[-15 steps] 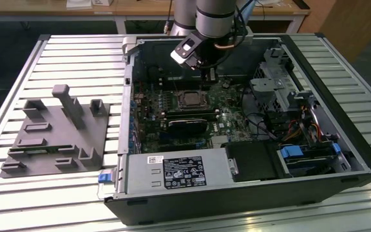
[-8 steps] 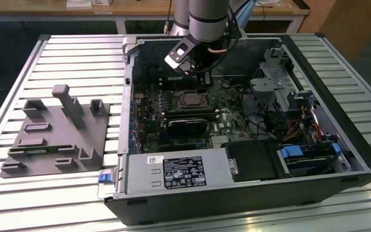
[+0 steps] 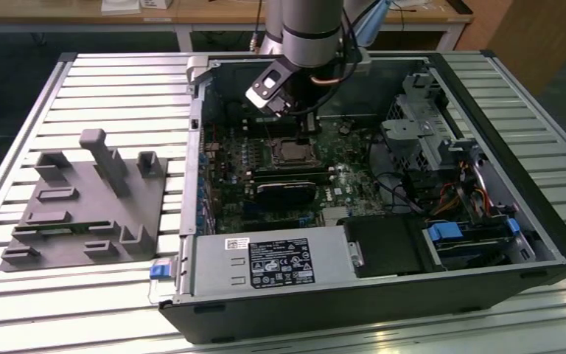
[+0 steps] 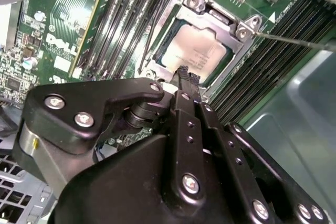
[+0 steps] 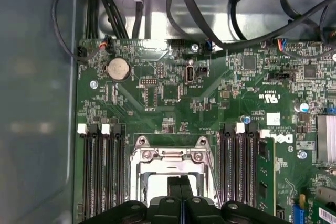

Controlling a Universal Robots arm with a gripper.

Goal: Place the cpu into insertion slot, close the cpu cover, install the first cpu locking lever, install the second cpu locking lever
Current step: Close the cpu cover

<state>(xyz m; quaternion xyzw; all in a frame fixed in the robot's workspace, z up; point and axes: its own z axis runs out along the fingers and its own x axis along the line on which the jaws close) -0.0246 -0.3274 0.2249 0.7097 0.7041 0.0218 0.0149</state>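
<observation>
**Closed gripper poised over the seated cpu**

The gripper [image 4: 183, 73] has its two black fingers pressed together with nothing between them. In the second wrist view its tip hangs just over the near edge of the insertion slot [image 4: 197, 1]; whether it touches the metal there I cannot tell.

The cpu [image 4: 197, 51] lies flat inside the slot, its pale metal top facing up. The cpu cover [image 4: 231, 59] lies down over it, and the chip shows through the cover's square window. A thin lever rod [image 4: 294, 40] runs out from one corner of the socket, across the long black memory slots [image 4: 126, 19].

In the first wrist view the same fingers sit over the cover's window, with the green motherboard [image 5: 173, 93] spreading beyond.

In the exterior view the arm reaches down into the open computer case [image 3: 293, 310], which lies on a slatted table [image 3: 116, 88]. A grey fixture [image 3: 86, 199] sits on the table well apart, towards the exterior view's left.
</observation>
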